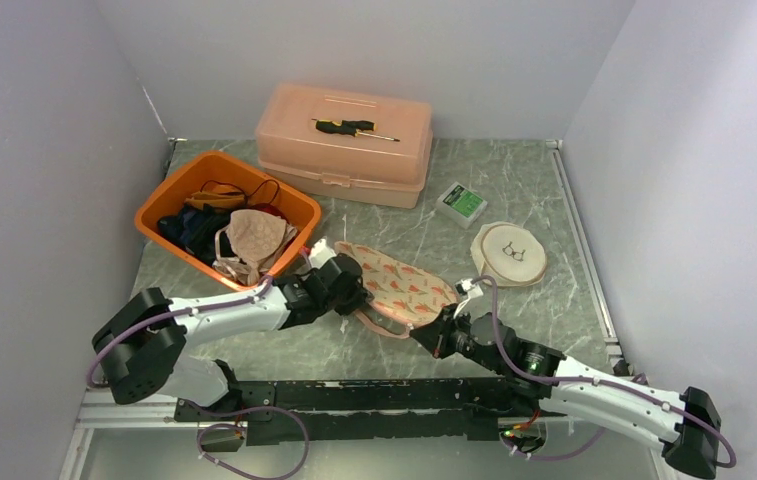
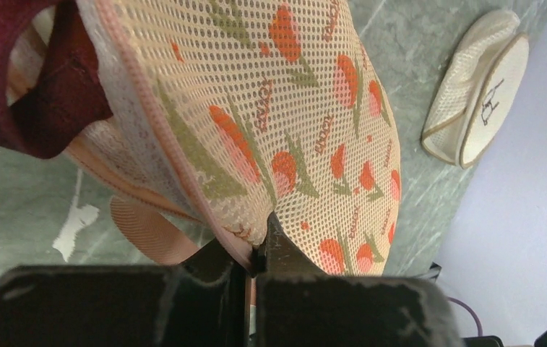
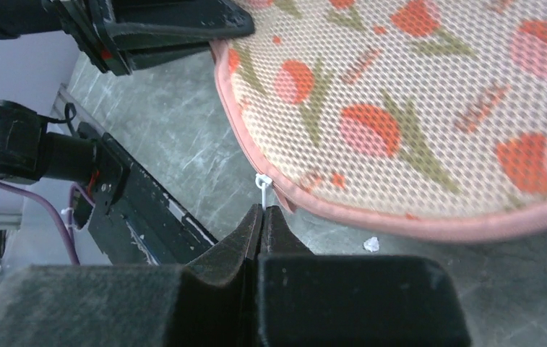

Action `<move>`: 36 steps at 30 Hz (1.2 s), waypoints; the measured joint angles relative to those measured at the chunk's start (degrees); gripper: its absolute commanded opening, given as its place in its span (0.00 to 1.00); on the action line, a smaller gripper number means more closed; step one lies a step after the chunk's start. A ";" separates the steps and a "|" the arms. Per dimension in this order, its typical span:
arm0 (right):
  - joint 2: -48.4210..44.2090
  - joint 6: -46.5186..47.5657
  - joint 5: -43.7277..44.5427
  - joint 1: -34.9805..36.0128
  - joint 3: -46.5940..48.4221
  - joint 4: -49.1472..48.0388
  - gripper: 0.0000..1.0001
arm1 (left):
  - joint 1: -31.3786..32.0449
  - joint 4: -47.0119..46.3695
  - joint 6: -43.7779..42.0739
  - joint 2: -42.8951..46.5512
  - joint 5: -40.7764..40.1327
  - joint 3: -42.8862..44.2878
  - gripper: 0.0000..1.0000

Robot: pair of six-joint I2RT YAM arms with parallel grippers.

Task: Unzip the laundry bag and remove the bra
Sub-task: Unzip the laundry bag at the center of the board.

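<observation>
Green marbled tabletop (image 1: pixel 554 200) carries the tulip-print laundry bag (image 1: pixel 404 288), which lies between both claws. On its pink rim the left gripper (image 2: pixel 257 253) is clamped, while the right gripper (image 3: pixel 262 211) pinches the white zipper pull (image 3: pixel 261 184) at the bag's near edge.

Seen from overhead, the near edge of the bag (image 1: pixel 406 288) was hidden behind the left gripper (image 1: pixel 362 308) and right gripper (image 1: pixel 432 322), whose fingertips were out of sight. The contents of the bin (image 1: pixel 179 250) were a tangle too small to sort out, and the print on the green box (image 1: pixel 461 203) was unreadable. At upper left of the left wrist frame, a red cloth (image 2: pixel 32 87) ran off the edge, its identity unclear. The right wrist frame cut the bag at top and right; whether the closed tips gripped the white pull (image 3: pixel 261 182) could not be told.
</observation>
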State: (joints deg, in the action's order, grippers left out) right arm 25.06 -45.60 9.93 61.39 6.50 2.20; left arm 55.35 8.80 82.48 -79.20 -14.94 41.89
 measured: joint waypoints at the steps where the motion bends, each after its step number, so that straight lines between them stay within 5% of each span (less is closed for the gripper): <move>1: -0.39 -0.26 0.46 0.00 0.13 1.03 0.00 | -0.52 0.44 -0.74 0.00 -0.04 0.24 0.03; 15: -1.42 -5.11 6.86 0.00 0.22 6.51 0.00 | -10.05 2.25 -14.78 -4.22 7.45 5.18 0.04; 17: -1.14 -5.18 6.93 0.00 0.09 6.05 0.00 | -10.60 2.19 -17.05 -6.58 9.31 7.19 0.15; 20: 0.15 -4.81 6.38 0.02 -0.59 4.57 0.00 | -11.02 1.60 -20.04 -9.62 12.26 10.03 0.62; 22: 0.79 -4.39 6.05 0.02 -1.16 3.56 0.00 | -11.06 1.29 -21.81 -10.01 14.12 10.88 0.75; 29: 3.19 -2.82 5.99 0.04 -1.81 -1.16 0.00 | -7.82 4.61 -21.40 -4.87 16.06 11.50 0.94; 36: 10.93 -1.79 4.50 0.04 -1.81 -8.83 0.00 | 2.62 7.93 -11.34 3.30 11.98 8.44 0.95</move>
State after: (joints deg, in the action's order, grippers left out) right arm 35.99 -47.40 14.44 61.43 4.69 -6.63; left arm 57.98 16.73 71.13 -75.90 -2.96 50.33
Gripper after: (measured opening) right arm 0.010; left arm 0.946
